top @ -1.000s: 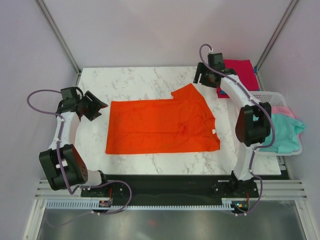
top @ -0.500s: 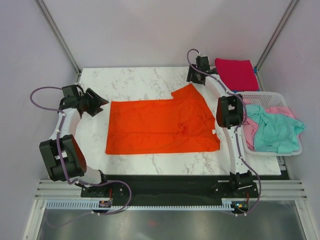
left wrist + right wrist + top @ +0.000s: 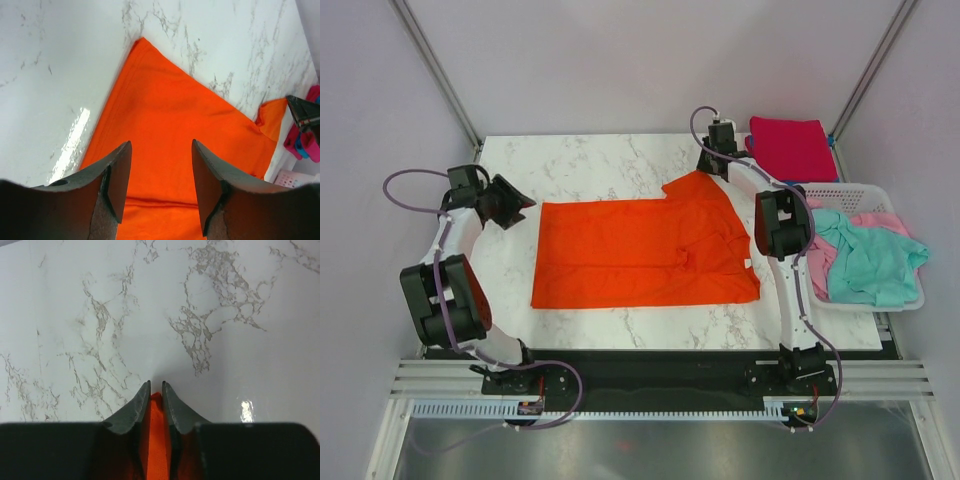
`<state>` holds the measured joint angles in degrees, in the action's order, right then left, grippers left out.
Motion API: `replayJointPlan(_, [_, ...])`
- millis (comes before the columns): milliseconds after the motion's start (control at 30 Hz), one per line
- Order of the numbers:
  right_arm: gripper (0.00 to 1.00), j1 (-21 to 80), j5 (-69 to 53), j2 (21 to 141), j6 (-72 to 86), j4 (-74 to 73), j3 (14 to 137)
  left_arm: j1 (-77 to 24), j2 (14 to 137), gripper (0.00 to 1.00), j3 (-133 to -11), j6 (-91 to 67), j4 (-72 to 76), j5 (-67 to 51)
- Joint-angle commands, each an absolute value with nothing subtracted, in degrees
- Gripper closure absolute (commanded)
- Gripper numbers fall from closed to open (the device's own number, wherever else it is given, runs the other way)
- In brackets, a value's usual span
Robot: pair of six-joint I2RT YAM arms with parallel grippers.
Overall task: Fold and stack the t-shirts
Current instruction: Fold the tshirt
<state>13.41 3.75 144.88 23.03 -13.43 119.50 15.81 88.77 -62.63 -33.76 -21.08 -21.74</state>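
An orange-red t-shirt (image 3: 640,250) lies spread flat in the middle of the marble table (image 3: 590,160). My right gripper (image 3: 710,168) is at its far sleeve tip, shut on a fold of the orange fabric (image 3: 156,440), which shows between the jaws (image 3: 155,390). At the shirt's far left corner, my left gripper (image 3: 523,208) is open. Its fingers (image 3: 122,175) hover beside the orange cloth (image 3: 170,120) without pinching it. A folded magenta t-shirt (image 3: 792,148) lies at the back right. Teal (image 3: 875,262) and pink (image 3: 885,220) t-shirts fill the basket.
A white slotted basket (image 3: 840,187) stands at the table's right edge. Under the magenta t-shirt, a blue edge (image 3: 299,145) peeks out in the left wrist view. Bare marble (image 3: 210,315) lies beyond the sleeve tip. Grey walls close in the back and sides.
My right gripper swung left from beside the magenta shirt down to the sleeve tip and closed on it. My left gripper shifted slightly and narrowed a little.
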Motion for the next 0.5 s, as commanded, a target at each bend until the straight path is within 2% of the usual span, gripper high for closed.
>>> replayJointPlan(0, [0.86,14.0,3.2,143.5,24.8,-14.9,114.5,14.1,94.6,0.42,-70.5,-32.0,-21.3,-17.2])
replayJointPlan(100, [0.99,14.1,0.9,144.0,25.1,-14.6,113.9,13.3,102.1,0.42,-77.8,-29.7,-23.0,-15.2])
replayJointPlan(133, [1.00,14.1,0.4,143.8,25.1,-14.0,113.5,13.0,103.9,0.42,-79.5,-28.9,-23.4,-14.7])
replayJointPlan(267, [1.00,14.1,-1.5,142.3,26.1,-11.1,109.2,12.0,112.9,0.44,-88.8,-24.9,-26.7,-11.2])
replayJointPlan(467, [1.00,14.0,-3.8,140.5,27.1,-7.5,104.9,11.9,120.2,0.46,-94.8,-23.6,-28.9,-10.5])
